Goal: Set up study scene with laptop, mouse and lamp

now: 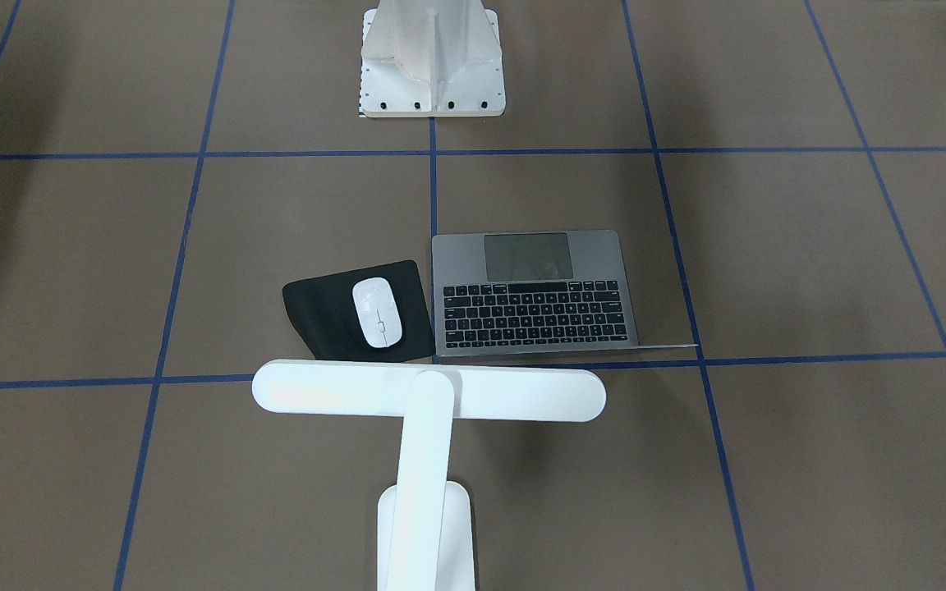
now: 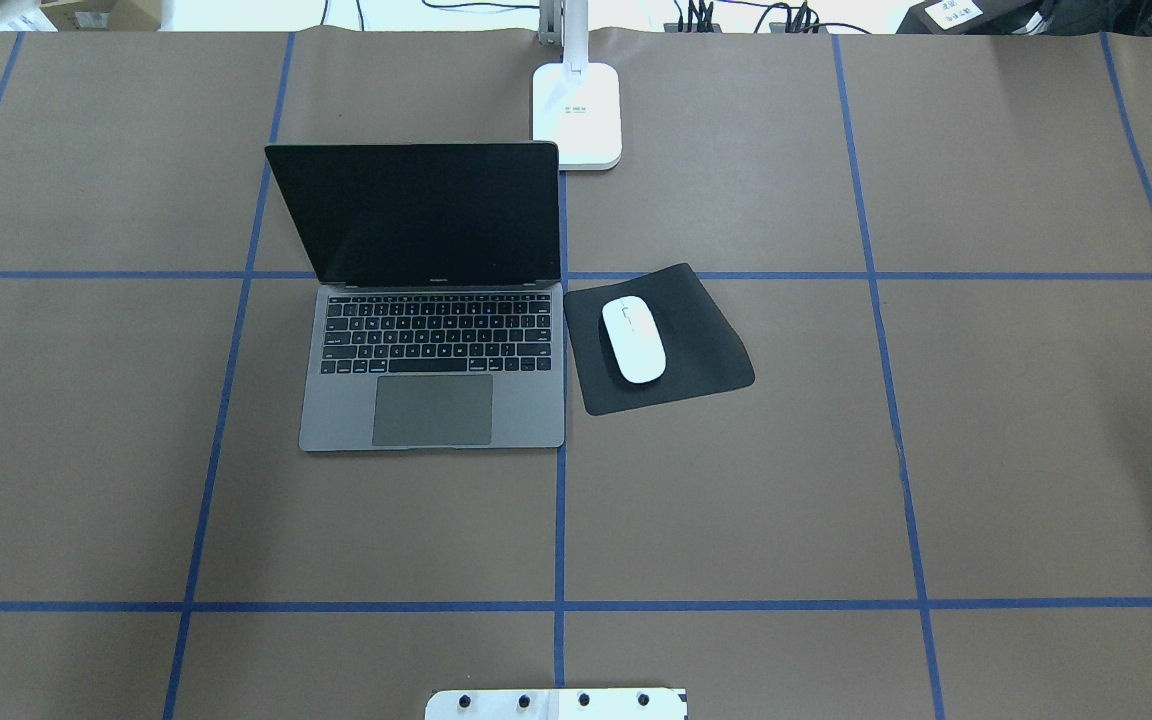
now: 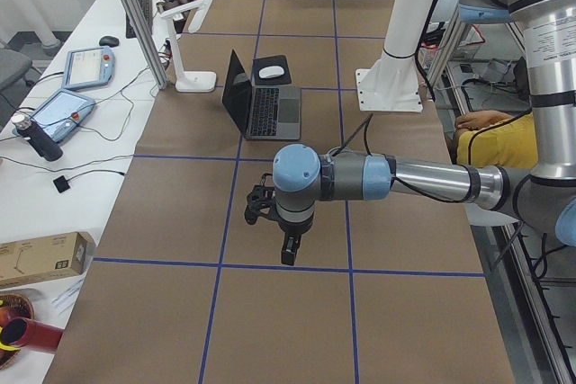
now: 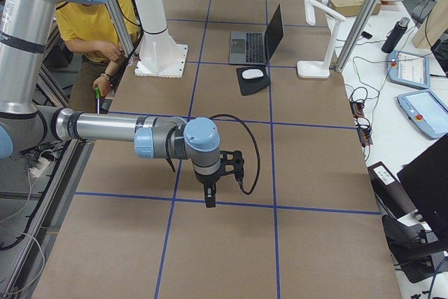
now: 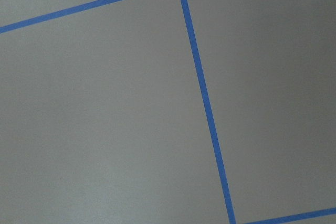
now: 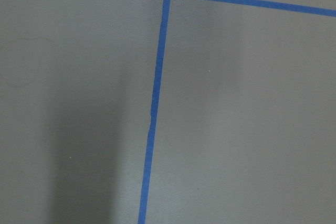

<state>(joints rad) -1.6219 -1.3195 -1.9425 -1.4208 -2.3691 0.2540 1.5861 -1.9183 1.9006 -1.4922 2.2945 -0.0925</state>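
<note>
Study set laid out mid-table, arms hanging nearer the robot.

Caught only by the 2 side cameras: left gripper (image 3: 288, 256) and right gripper (image 4: 210, 197) over bare table (image 2: 936, 450), both empty, opening impossible to tell. Farther out, open laptop (image 2: 431, 335), then mouse (image 2: 633, 340) on black pad (image 2: 706, 350) beside it. Farthest, lamp (image 1: 428, 392), head cropped overhead, whole from the front.

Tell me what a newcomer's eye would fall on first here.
First the open laptop near the middle of the table, its screen dark, with the white mouse on a black mouse pad at its right side. Beyond them, far from the robot, stands the white T-shaped lamp. The left arm and the right arm hang well above the table, apart from these things.
</note>
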